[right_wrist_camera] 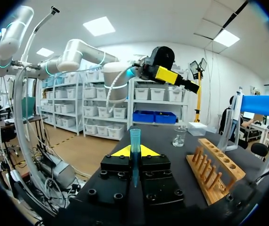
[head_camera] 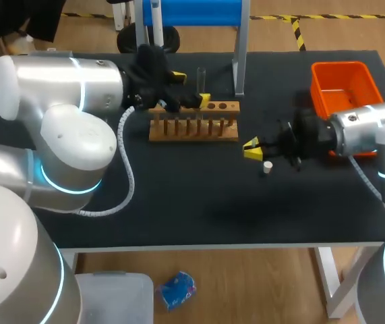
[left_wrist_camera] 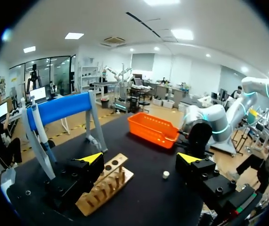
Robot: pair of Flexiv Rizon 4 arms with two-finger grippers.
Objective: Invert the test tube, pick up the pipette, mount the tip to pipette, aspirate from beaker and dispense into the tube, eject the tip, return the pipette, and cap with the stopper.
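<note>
In the right wrist view my right gripper (right_wrist_camera: 135,153) is shut on a slim blue pipette tip (right_wrist_camera: 135,137) that stands up between its fingers. Seen from the head camera, that gripper (head_camera: 252,148) hovers right of the wooden rack (head_camera: 193,123), just above the small white stopper (head_camera: 268,167). A clear test tube (head_camera: 201,79) stands upright at the rack's back. My left gripper (head_camera: 191,90) hangs open over the rack, one yellow tip close beside the tube. From the left wrist, the gripper (left_wrist_camera: 141,160) has the rack (left_wrist_camera: 107,184) under one finger and the stopper (left_wrist_camera: 166,174) ahead. The pipette (left_wrist_camera: 40,132) hangs on the blue stand (left_wrist_camera: 61,107).
An orange bin (head_camera: 342,84) sits at the table's back right, behind my right arm. A glass beaker (right_wrist_camera: 179,136) stands ahead of the right gripper, past the rack's (right_wrist_camera: 214,170) end; the left arm hides it from the head camera. The blue stand's legs (head_camera: 241,50) rise behind the rack.
</note>
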